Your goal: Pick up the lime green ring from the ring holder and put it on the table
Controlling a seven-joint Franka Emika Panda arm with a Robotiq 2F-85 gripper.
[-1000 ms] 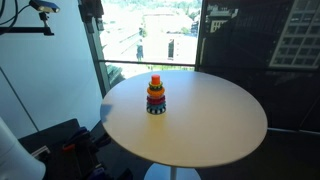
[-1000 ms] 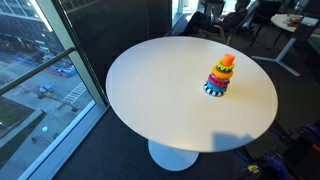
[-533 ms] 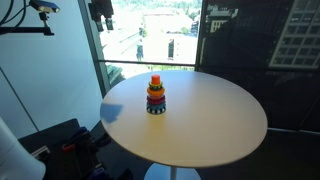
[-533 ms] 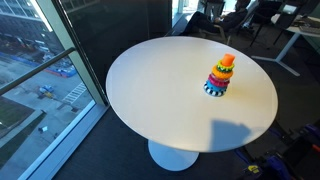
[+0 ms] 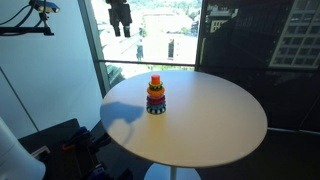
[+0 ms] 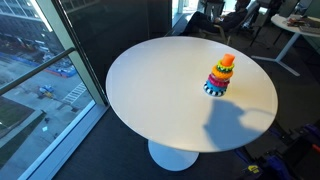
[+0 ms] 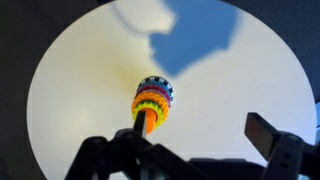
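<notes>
The ring holder point(image 5: 155, 96) stands upright on the round beige table point(image 5: 220, 130); it also shows in an exterior view point(image 6: 221, 76) on the table point(image 6: 150, 90). The wrist view looks down on it point(image 7: 152, 103), with the table point(image 7: 70, 90) below. The lime green ring point(image 7: 143, 109) sits high on the stack, just under the orange peg top. My gripper point(image 5: 120, 16) hangs high above the table's window side, well apart from the stack. In the wrist view my gripper point(image 7: 185, 150) is open and empty.
Tall window panes point(image 5: 150, 40) stand behind the table. Office chairs and desks point(image 6: 250, 20) are at the back. Dark equipment point(image 5: 60, 140) lies on the floor by the table. A camera arm point(image 5: 40, 8) reaches in at the top corner.
My gripper has moved sideways along the top of the exterior view toward the stack. Its shadow on the table has slid closer to the ring holder. The rings have not moved.
</notes>
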